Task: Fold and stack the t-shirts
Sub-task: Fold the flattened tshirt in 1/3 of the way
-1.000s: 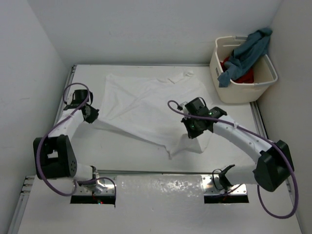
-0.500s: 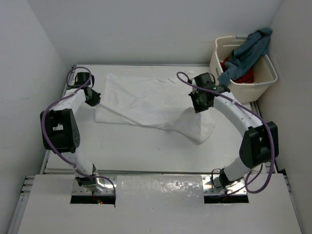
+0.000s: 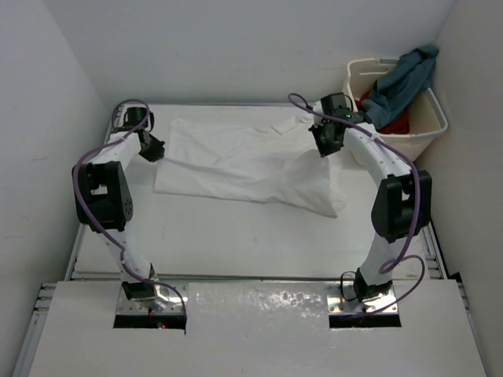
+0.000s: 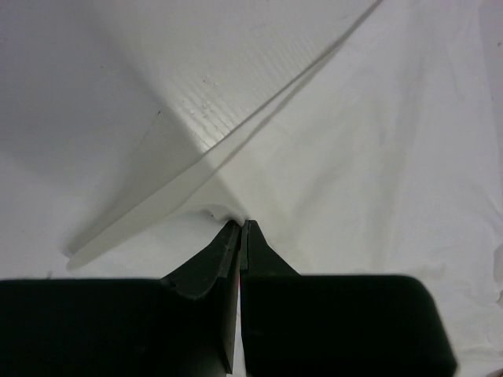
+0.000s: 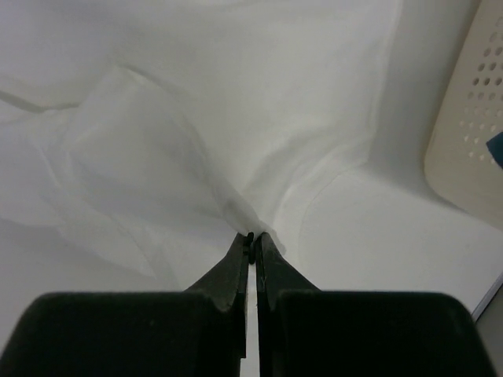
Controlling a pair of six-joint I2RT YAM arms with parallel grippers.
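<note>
The white shirt (image 3: 244,165) lies across the far half of the table (image 3: 236,236), doubled over on itself into a wide, rumpled band that runs from one arm to the other. Its collar shows at the far edge, near the right arm, and its near right corner reaches closer to the front than the rest.

The left gripper (image 3: 151,148) sits at the band's left end, low over the table. Its fingers (image 4: 224,255) are pressed together with a fold of white cloth pinched at the tips — the cloth rises in a ridge to meet them. The right gripper (image 3: 325,147) is at the far right of the shirt, near the basket (image 3: 409,141). Its fingers (image 5: 271,267) are closed too, and creases in the cloth gather into the tips, so it grips the same shirt.

The basket stands in the far right corner, by the walls. The blue shirt (image 3: 397,82) is draped across its top and over its rim. The red shirt (image 3: 395,124) lies inside beneath it, with only a patch showing. Neither touches the white shirt. In the right wrist view the basket's perforated wall shows at the right edge — bare table lies between it and the white cloth.
</note>
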